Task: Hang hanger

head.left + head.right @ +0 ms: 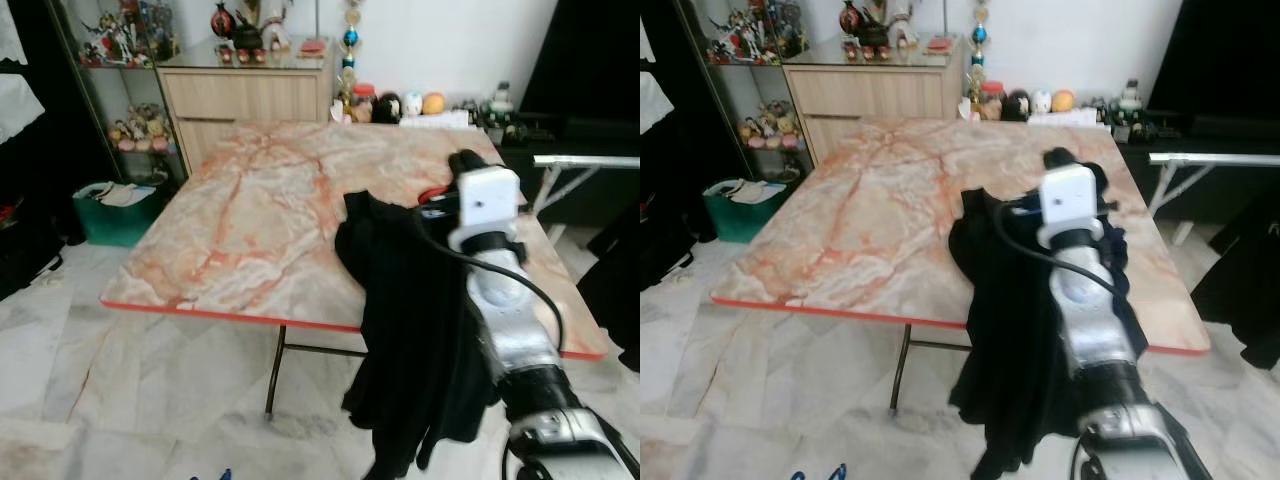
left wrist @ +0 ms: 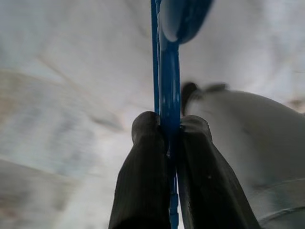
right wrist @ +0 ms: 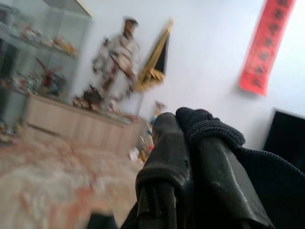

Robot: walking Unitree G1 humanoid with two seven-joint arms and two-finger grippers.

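The left gripper (image 2: 164,138) has its jaws clamped on a blue hanger (image 2: 167,81), the thin plastic bar running straight up between the two black fingers (image 2: 143,181) over pale marbled floor. In the head views, a green bin (image 1: 108,212) sits on the floor at the far left, beside a glass shelf of figurines (image 1: 140,125). A wooden cabinet (image 1: 245,95) stands behind the counter (image 1: 260,220), whose top is pink-and-cream marble with a red edge. A black garment (image 1: 400,330) lies on the counter's right part and hangs down over its near edge. The right gripper (image 3: 183,152), raised above the counter, has its jaws clamped together on a fold of that garment. A white rail (image 1: 585,162) stands at the far right.
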